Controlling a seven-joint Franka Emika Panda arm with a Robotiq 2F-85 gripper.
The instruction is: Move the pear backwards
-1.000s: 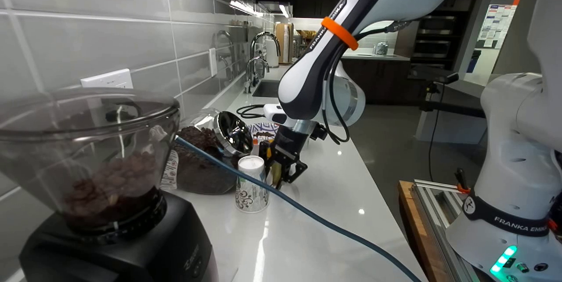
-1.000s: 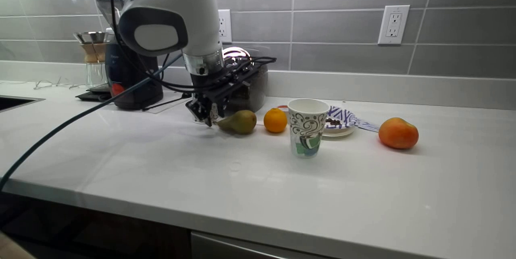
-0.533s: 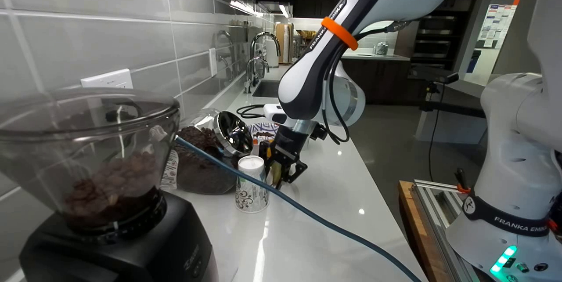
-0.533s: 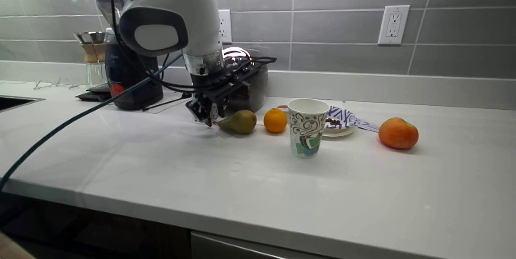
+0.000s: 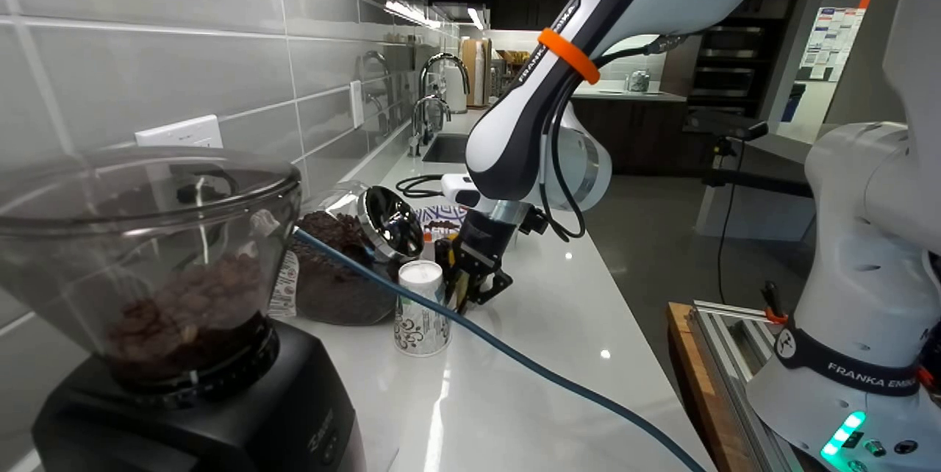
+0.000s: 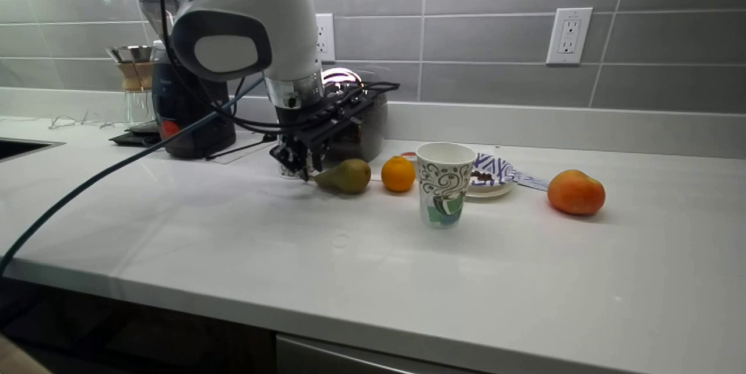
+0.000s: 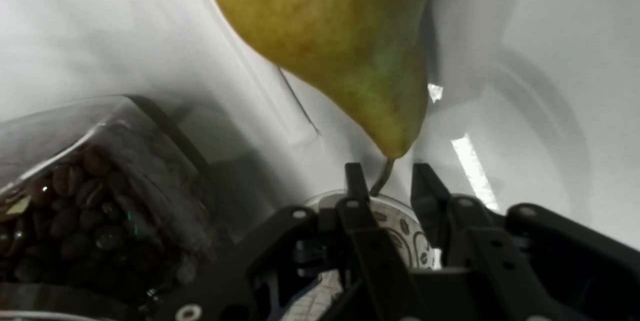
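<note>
The yellow-green pear [image 6: 345, 176] lies on its side on the white counter, its stem pointing toward my gripper [image 6: 312, 171]. In the wrist view the pear [image 7: 330, 21] fills the top, and its thin stem reaches between my two fingertips [image 7: 388, 171]. The fingers stand partly apart with a gap on both sides of the stem; they do not touch the pear's body. In an exterior view my gripper [image 5: 476, 295] points down low over the counter, and only a sliver of the pear [image 5: 461, 287] shows there.
An upside-down patterned paper cup [image 5: 421, 314] stands right beside my gripper. A bean jar [image 5: 338, 266] lies close by near the wall. An orange fruit [image 6: 398, 174], an upright cup [image 6: 444, 187], a patterned plate [image 6: 501, 167] and a red-orange fruit [image 6: 576, 192] stand beyond the pear. A blue cable [image 5: 514, 354] hangs across.
My fingers have come slightly closer together around the stem's place. The arm and the pear have not visibly moved.
</note>
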